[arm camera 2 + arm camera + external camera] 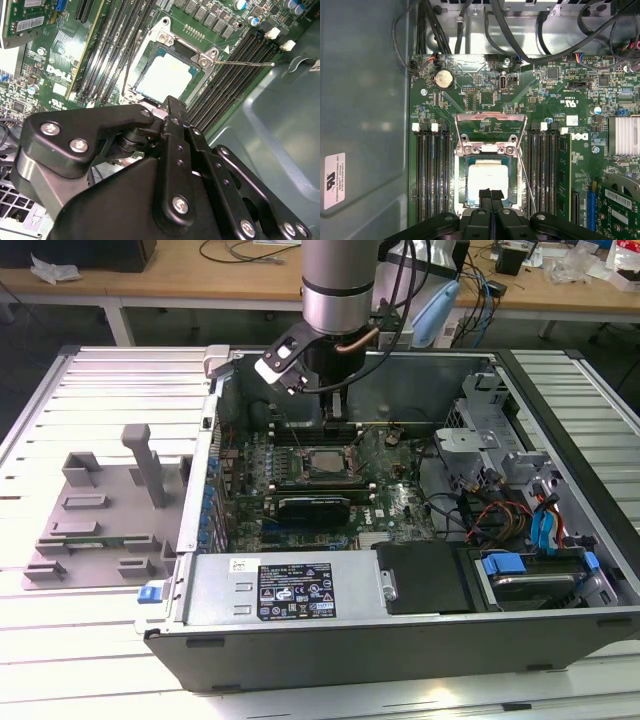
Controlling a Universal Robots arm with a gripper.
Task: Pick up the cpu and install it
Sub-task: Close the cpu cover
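Alignment matters most, in my judgement: the end effector (490,193) ought to press squarely and lightly so the cpu (487,180) lies flat in the socket (460,176). Its fingers (484,197) are closed tight together, gripping nothing, tips over one edge of the cpu; contact I cannot tell. The bracket (490,118) stands swung open on the board (470,92).

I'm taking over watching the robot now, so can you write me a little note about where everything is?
Gripper: shut, holding nothing, fingertips over the cpu's edge; cannot tell if they touch.
Cpu: lying flat in its socket on the motherboard.
Done: cpu placed in the socket.
Left: the metal socket bracket stands flipped open, not clamped over the cpu.
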